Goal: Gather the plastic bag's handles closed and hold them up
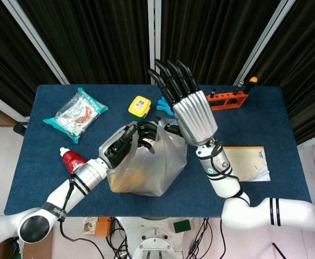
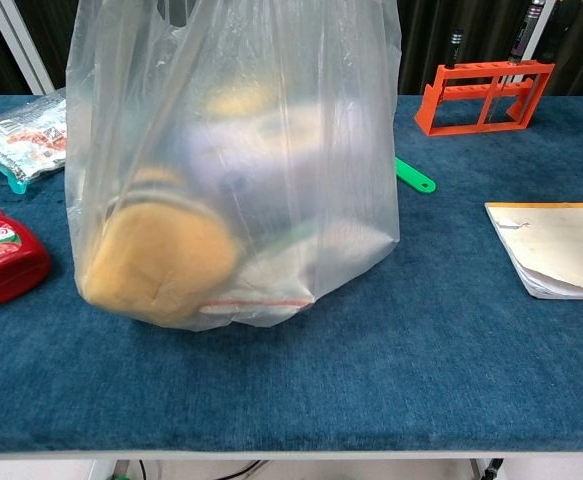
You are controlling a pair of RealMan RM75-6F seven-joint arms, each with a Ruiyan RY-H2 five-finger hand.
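Note:
A clear plastic bag [image 1: 146,170] stands mid-table, holding a tan bun-like item [image 2: 156,265] and pale packets. In the chest view the bag [image 2: 241,150] fills the centre and its top runs out of frame. My left hand [image 1: 126,143] reaches in from the left and grips the left handle at the bag's top, its dark fingers [image 1: 142,132] curled into the plastic. My right hand [image 1: 192,108] hovers above the bag's right side with its fingers straight and spread, its thumb hooked in the bag's right handle. Neither hand shows clearly in the chest view.
A red sauce bottle [image 1: 73,160] lies left of the bag, a teal snack packet [image 1: 75,113] further back left. A yellow box [image 1: 139,106] and blue clip [image 1: 164,105] sit behind the bag. An orange rack [image 1: 227,100] stands back right, a notepad [image 1: 249,163] on the right, a green stick [image 2: 413,178] behind the bag.

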